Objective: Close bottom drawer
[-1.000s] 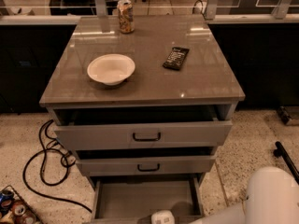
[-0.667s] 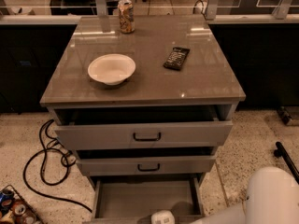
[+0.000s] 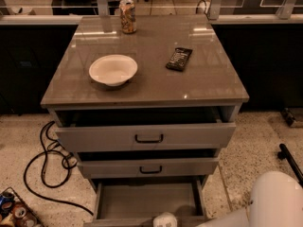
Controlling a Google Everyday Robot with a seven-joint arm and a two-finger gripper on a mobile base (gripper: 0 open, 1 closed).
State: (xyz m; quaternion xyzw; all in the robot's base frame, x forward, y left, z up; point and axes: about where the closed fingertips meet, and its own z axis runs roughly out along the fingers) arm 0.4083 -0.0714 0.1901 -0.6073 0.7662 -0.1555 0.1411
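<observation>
My hand [image 3: 164, 220] sits at the lower edge, against the front lip of the bottom drawer [image 3: 147, 200]. I cannot tell whether it is wide or narrow. The drawer stands far out, so the whole push remains. Beyond, the desk [image 3: 156, 86] carries a bowl [image 3: 113, 70].

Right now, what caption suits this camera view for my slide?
Bottom drawer open, gripper at its front edge; bowl and can on the cabinet top.
</observation>
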